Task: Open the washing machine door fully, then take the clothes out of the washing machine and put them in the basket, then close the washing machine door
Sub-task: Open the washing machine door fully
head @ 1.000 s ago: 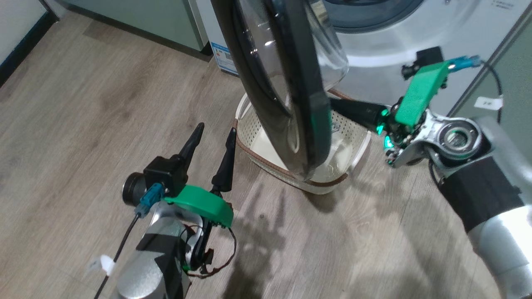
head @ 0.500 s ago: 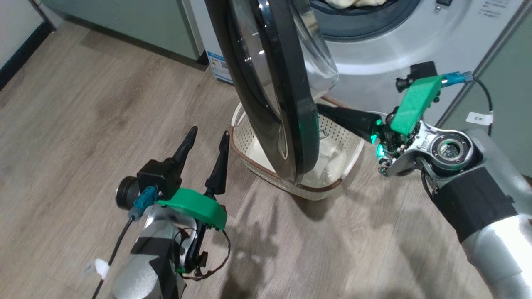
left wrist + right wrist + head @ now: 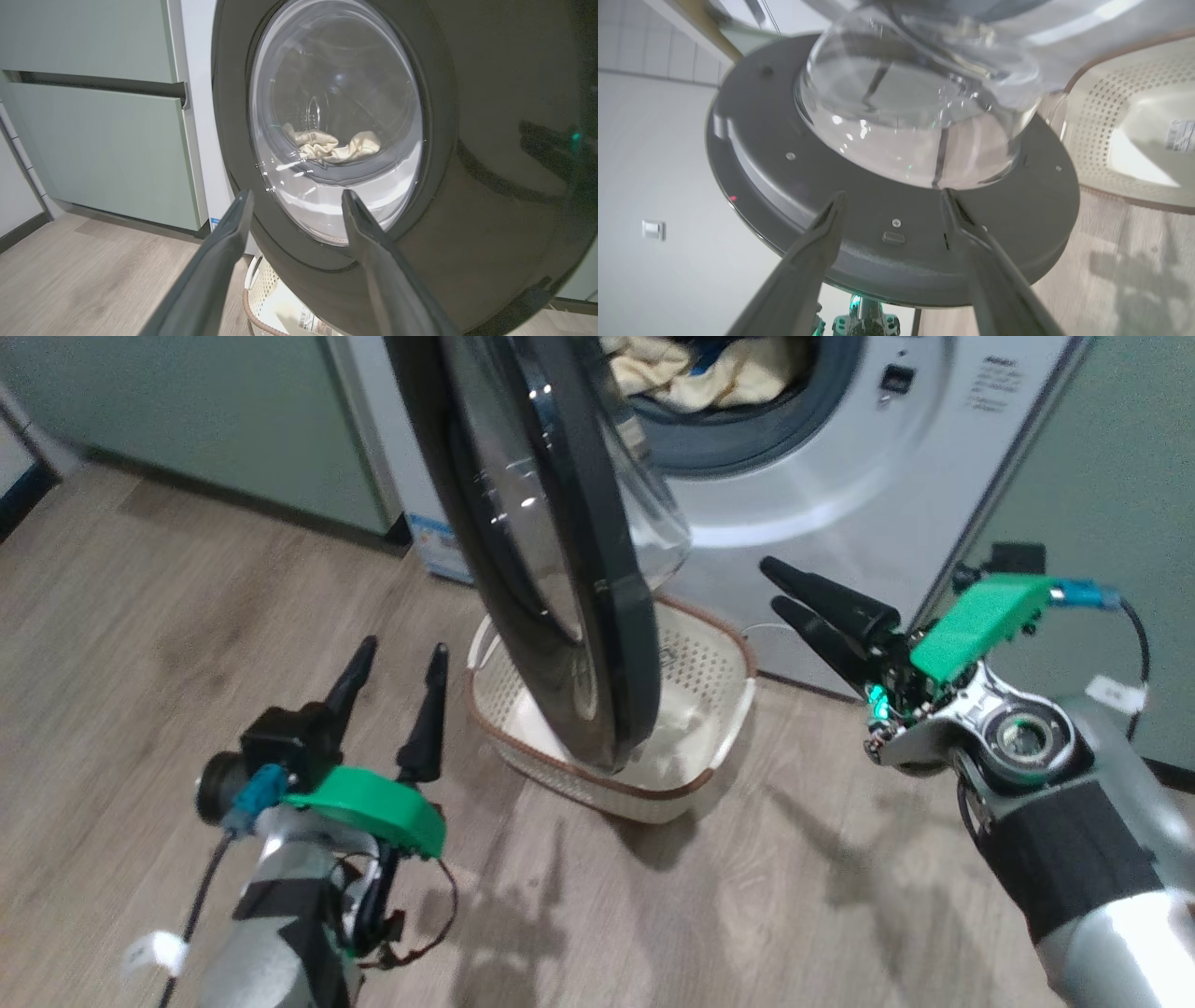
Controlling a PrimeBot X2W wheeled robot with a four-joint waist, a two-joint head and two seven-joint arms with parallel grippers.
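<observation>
washing machine (image 3: 822, 513): white front-loader with a grey rubber ring round the drum opening. The printed lines (image 3: 994, 378) to the right of the opening are too small to read. The blue sticker (image 3: 434, 537) at the lower left corner is blurred.

washing machine door (image 3: 597, 616): glossy black rim and bulging clear glass bowl. It stands partly open, edge-on in the head view, with its lower rim hanging over the basket.

clothes (image 3: 691, 373): pale yellow with a bit of blue, lying inside the drum. They show through the door glass in the left wrist view.

basket (image 3: 724, 653): cream, perforated, with a brown rim. It sits on the wood floor (image 3: 140, 616) just before the machine. The barcode label (image 3: 1181, 135) on its bottom has illegible print.

left gripper (image 3: 401, 649): fingers spread wide, holding nothing. The arm rises from the lower left and the fingers point up at the door's outer face, apart from it.

right gripper (image 3: 771, 583): fingers parted, holding nothing. The forearm comes in from the lower right with the wrist bent, and the fingers aim at the door's grey inner face, near it but not touching. A white tag (image 3: 1106, 691) on its cable bears marks that cannot be read.

cabinet (image 3: 215, 420): sage green, to the left of the machine.
</observation>
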